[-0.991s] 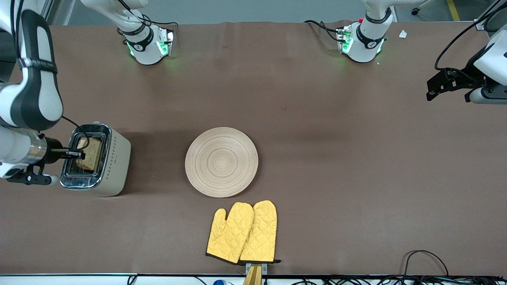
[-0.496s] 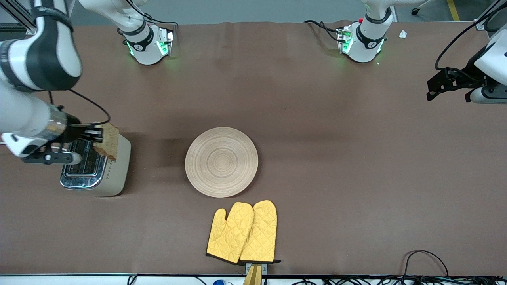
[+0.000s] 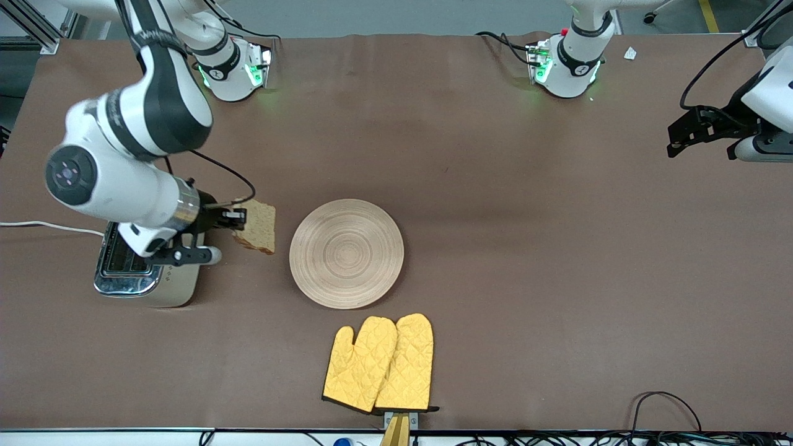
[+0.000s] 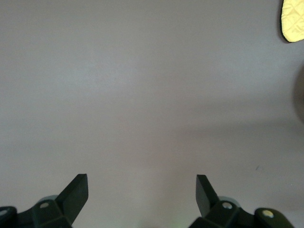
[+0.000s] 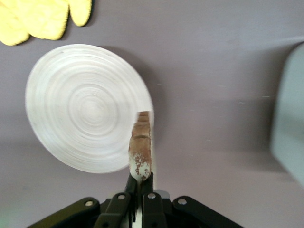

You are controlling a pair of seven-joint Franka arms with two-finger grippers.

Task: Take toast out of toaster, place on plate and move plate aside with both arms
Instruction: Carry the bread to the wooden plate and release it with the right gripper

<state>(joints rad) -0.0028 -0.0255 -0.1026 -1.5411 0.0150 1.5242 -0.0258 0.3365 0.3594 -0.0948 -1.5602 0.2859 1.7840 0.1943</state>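
**Holding the toast over bare cloth between toaster and plate**

Starting at the right arm's end of the table, a toaster [image 3: 148, 260] is seen standing on the brown cloth [image 3: 526, 248], its slots partly covered in the front view by the right arm's wrist. The right gripper [image 3: 234, 217] is clamped on one edge of the toast [image 3: 257, 227], which is carried in the air over the bare cloth between the toaster and the plate [image 3: 346, 253]. In the front view the slice's broad speckled face is shown; in the right wrist view only its brown crust edge [image 5: 141, 147] is seen, pinched between the closed fingers, with the plate [image 5: 85, 107] lying beneath and beside it and the toaster's pale wall [image 5: 289, 118] at the frame's edge.

The plate is set near the table's middle, bare. A pair of yellow oven mitts [image 3: 380, 363] is laid nearer the front camera than the plate, close to it but apart.

At the left arm's end, the left gripper [image 3: 684, 133] is held waiting above the cloth. Its jaws are shown spread wide and empty in the left wrist view [image 4: 141, 187], a fact hard to read from the front; a mitt's corner [image 4: 294, 20] is also caught there.
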